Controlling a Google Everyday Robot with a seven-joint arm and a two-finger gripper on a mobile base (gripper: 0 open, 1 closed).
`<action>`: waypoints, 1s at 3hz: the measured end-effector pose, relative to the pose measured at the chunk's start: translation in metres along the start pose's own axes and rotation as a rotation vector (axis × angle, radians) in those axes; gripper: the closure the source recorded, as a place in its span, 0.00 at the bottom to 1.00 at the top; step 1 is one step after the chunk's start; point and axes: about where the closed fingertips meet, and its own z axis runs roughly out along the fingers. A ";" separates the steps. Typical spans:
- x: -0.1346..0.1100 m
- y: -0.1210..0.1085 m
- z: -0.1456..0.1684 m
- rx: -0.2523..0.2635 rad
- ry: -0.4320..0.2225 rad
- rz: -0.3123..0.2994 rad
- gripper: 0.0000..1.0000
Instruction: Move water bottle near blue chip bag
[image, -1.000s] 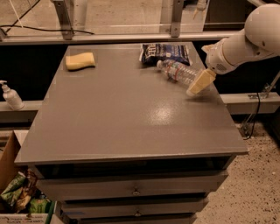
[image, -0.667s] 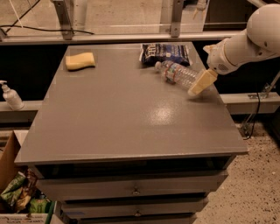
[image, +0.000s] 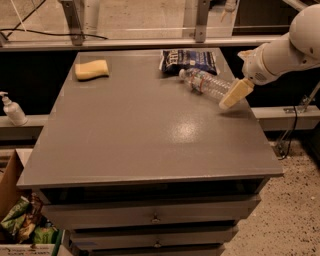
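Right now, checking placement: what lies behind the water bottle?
The blue chip bag lies flat behind the water bottle, at the back of the table. The bottle's cap end covers a bit of the bag's front edge. The gripper sits at the bottle's base.

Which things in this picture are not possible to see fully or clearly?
All in the camera view:
- Water bottle: its right end is hidden behind the gripper, low over the right side of the table. Contact cannot be told.
- Blue chip bag: white lettering too small to read.
- Robot arm: cut off by the right edge.
- Cardboard box: cut off by the lower left corner.
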 end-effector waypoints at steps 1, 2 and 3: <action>0.006 -0.004 -0.009 0.018 -0.003 0.009 0.00; 0.017 -0.003 -0.029 0.029 -0.032 0.040 0.00; 0.032 0.012 -0.062 0.024 -0.079 0.093 0.00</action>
